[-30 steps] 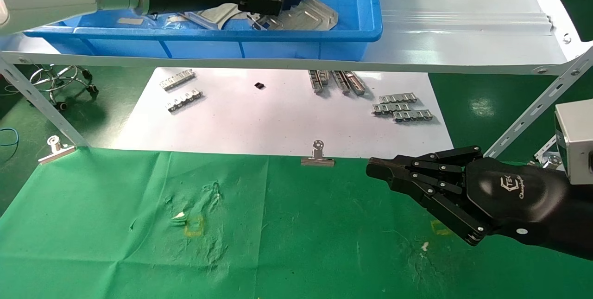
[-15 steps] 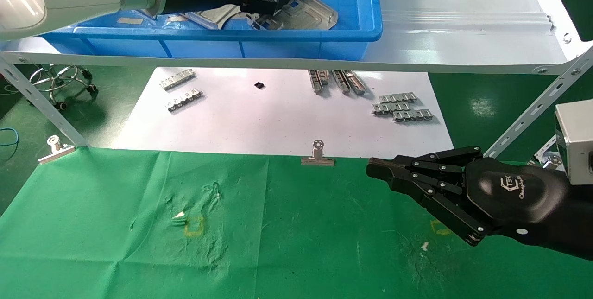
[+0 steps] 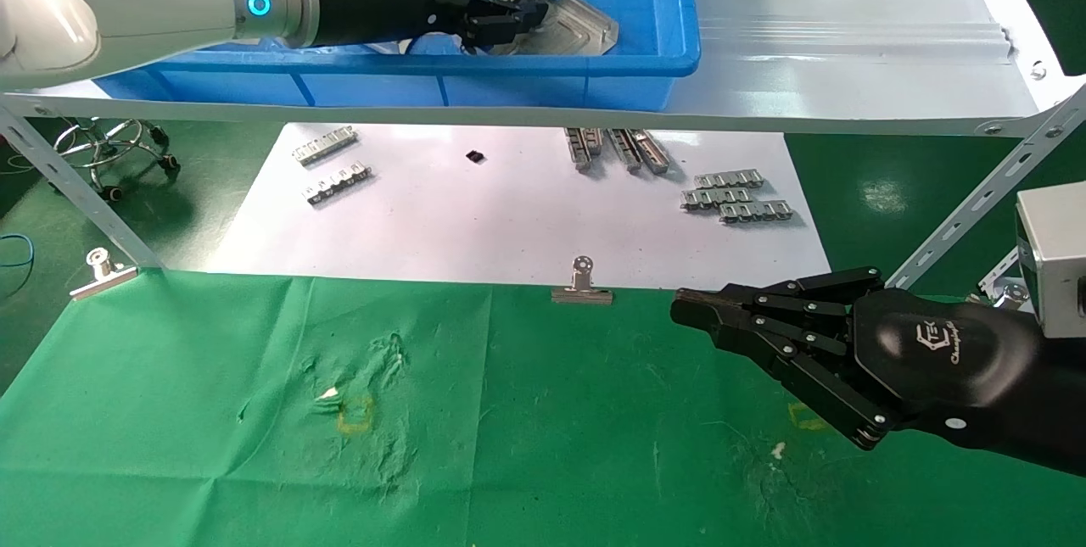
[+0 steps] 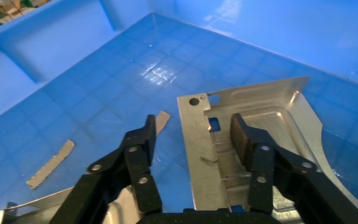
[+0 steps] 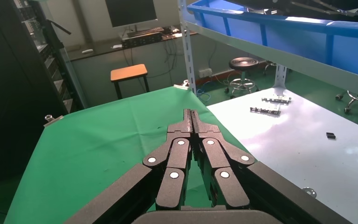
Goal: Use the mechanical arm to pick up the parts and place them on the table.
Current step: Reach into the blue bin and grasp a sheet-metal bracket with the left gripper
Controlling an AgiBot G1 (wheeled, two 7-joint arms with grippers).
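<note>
My left gripper (image 3: 509, 8), on the white-and-silver arm with the blue ring light, is inside the blue bin (image 3: 645, 64). It is open. In the left wrist view its gripper (image 4: 193, 126) straddles the raised rim of a silver stamped plate (image 4: 279, 100): one finger over the plate's recess, the other over the bin floor. The same plate (image 3: 577, 21) shows in the head view. A second plate's corner (image 4: 37, 205) lies beside it. My right gripper (image 3: 683, 309) is shut and empty, parked high over the green cloth table (image 3: 551, 445); it also shows in the right wrist view (image 5: 191, 112).
The bin stands on a white shelf (image 3: 848, 38) with a slanted strut (image 3: 976, 199) near my right arm. A white sheet (image 3: 509, 216) behind the cloth holds narrow notched strips (image 3: 736, 195). A binder clip (image 3: 582, 284) holds the cloth's far edge. A thin metal sliver (image 4: 51, 163) lies in the bin.
My left arm has pushed further right into the bin and its fingers are now closing around the plate's edge. The right arm has not moved.
</note>
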